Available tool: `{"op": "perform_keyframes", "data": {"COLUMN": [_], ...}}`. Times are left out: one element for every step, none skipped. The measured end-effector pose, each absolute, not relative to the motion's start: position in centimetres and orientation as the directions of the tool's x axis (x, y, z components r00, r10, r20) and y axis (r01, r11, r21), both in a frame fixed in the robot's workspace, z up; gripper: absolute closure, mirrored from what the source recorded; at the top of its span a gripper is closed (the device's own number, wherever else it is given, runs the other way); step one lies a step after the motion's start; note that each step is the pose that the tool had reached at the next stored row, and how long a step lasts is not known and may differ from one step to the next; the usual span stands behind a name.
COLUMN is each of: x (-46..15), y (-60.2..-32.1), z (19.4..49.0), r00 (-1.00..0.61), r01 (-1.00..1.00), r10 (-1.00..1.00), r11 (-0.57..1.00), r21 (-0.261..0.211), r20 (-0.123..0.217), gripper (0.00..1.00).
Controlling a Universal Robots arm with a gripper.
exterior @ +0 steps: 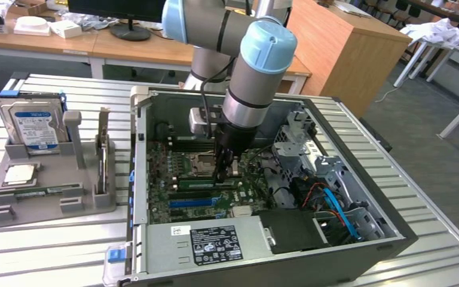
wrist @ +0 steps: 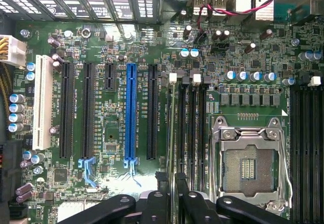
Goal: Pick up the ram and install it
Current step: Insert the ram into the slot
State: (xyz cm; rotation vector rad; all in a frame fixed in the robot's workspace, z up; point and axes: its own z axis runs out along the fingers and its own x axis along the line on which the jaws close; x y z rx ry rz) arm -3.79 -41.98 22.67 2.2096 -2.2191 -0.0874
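Observation:
My gripper (exterior: 228, 173) reaches down into the open computer case (exterior: 138, 179), over the motherboard's memory slots beside the processor socket. It is shut on the ram (exterior: 201, 186), a thin green stick held on edge. In the wrist view the ram (wrist: 171, 133) shows as a narrow pale line running from between the black fingertips (wrist: 162, 206) of my gripper (wrist: 174, 201). It lies along the black memory slots (wrist: 190, 133), whose white end clips (wrist: 173, 77) sit at the far end. How deep the stick sits in the slot I cannot tell.
The empty processor socket (wrist: 248, 168) lies close beside the slots. A blue expansion slot (wrist: 130, 112) and black ones flank the other side. Outside the case, a grey fixture (exterior: 46, 203) holds a hard drive (exterior: 34, 125). The power supply (exterior: 205, 242) and cables (exterior: 333, 203) crowd the near end.

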Motion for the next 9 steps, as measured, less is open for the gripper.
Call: {"op": "perform_keyframes", "data": {"x": [-3.79, -3.79, -3.79, -3.79, -3.79, -3.79, -3.79, -3.79, -3.79], "y": [-41.98, -41.98, -41.98, -41.98, -41.98, -41.98, -41.99, -41.99, -41.98], "z": [22.62, 22.55, 22.47, 22.38, 22.32, 22.25, 22.2, 22.16, 22.12], "r00": [-0.005, -0.005, -0.005, -0.005, -0.005, -0.005, -0.005, -0.005, -0.005], "r01": [-0.999, -0.999, -0.999, -0.999, -0.999, -0.999, -0.999, -0.999, -0.999], "r10": [-0.999, -0.999, -0.999, -0.999, -0.999, -0.999, -0.999, -0.999, -0.999], "r11": [0.004, 0.004, 0.004, 0.004, 0.004, 0.004, 0.004, 0.004, 0.004], "r21": [0.046, 0.046, 0.046, 0.046, 0.046, 0.046, 0.046, 0.046, 0.046], "r20": [-0.033, -0.033, -0.033, -0.033, -0.033, -0.033, -0.033, -0.033, -0.033], "gripper": [0.81, 0.81, 0.81, 0.81, 0.81, 0.81, 0.81, 0.81, 0.81]}}
